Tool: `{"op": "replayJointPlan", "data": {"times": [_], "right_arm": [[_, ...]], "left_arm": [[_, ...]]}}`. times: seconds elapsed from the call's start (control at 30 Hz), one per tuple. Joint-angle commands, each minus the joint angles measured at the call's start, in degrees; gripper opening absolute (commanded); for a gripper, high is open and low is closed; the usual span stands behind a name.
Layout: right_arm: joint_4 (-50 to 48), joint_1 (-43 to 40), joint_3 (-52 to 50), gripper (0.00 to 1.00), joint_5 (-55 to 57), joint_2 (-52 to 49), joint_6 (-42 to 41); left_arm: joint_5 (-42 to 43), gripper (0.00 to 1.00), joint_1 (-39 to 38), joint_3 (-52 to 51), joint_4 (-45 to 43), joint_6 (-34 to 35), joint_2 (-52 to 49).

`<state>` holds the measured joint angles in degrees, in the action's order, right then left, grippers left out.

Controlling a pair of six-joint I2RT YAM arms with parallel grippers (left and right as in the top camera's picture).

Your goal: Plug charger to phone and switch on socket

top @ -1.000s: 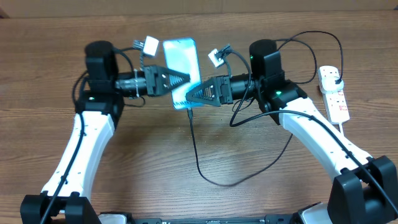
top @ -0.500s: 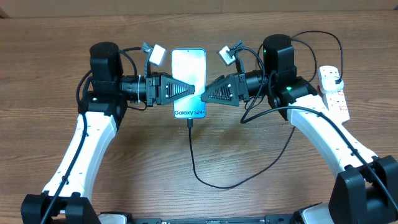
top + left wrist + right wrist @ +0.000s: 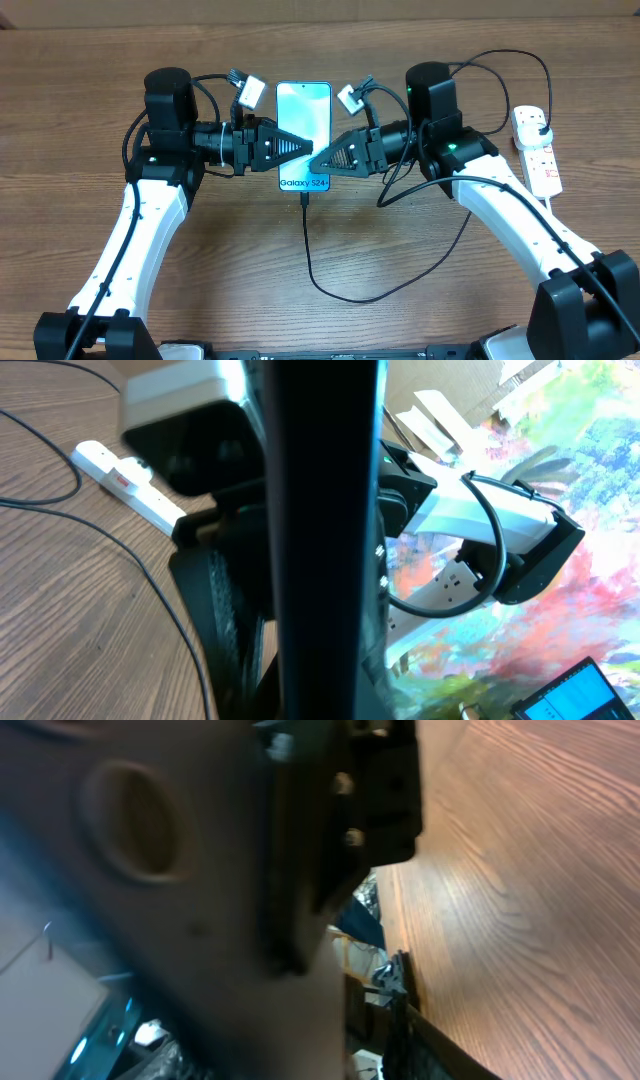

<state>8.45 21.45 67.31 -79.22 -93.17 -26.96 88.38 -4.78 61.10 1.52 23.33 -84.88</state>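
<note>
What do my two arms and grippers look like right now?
Both arms match: long white links, left arm and right arm, with black cylindrical joint housings showing small green lights. The left gripper and right gripper are black, tapering to triangular points. Thin black cables loop along each wrist to a small white camera box.

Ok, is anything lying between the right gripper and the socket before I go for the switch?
Nothing loose shows between the right gripper and the socket. Only the charger cable loops across the table under that arm and seems to arc to the socket's far end.
</note>
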Motion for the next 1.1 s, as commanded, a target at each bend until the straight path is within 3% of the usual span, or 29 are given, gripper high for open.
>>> {"op": "replayJointPlan", "data": {"times": [0.0, 0.17, 0.27, 0.33, 0.43, 0.57, 0.6, 0.87, 0.9, 1.07], "right_arm": [[0.90, 0.20, 1.31, 0.42, 3.82, 0.48, 0.50], [1.36, 0.20, 1.31, 0.25, 4.20, 0.48, 1.27], [1.33, 0.20, 1.31, 0.24, 4.22, 0.48, 1.33], [1.31, 0.20, 1.31, 0.22, 4.22, 0.48, 1.33], [1.33, 0.20, 1.31, 0.11, 4.46, 0.48, 1.33], [1.36, 0.17, 1.31, 0.04, 4.83, 0.48, 1.31], [1.36, 0.17, 1.31, 0.04, 4.83, 0.48, 1.31], [5.60, 0.17, 1.31, 0.04, 7.85, 0.48, 2.27], [6.91, 0.17, 1.31, 0.04, 8.83, 0.48, 3.34], [15.61, 0.17, 1.31, 0.04, 16.48, 0.48, 8.52]], "left_arm": [[2.05, 0.04, 0.20, 0.13, -0.46, -2.16, 0.76], [1.66, 0.05, 0.20, 0.13, -0.42, -2.14, 0.76], [1.64, 0.06, 0.20, 0.13, -0.42, -2.14, 0.76], [1.60, 0.08, 0.20, 0.13, -0.42, -2.14, 0.76], [1.60, 0.17, 0.20, 0.13, -0.42, -2.14, 0.76], [1.03, 0.43, 0.20, 0.11, -0.44, -2.12, 0.76], [1.03, 0.57, 0.22, 0.13, -0.46, -2.12, 0.76], [-1.90, 0.86, 2.73, 0.13, -0.44, -1.88, 0.76], [-2.89, 0.97, 3.41, 0.13, -0.44, -1.68, 0.76], [-8.00, 1.00, 8.11, 0.13, -0.42, 1.66, 0.76]]}}
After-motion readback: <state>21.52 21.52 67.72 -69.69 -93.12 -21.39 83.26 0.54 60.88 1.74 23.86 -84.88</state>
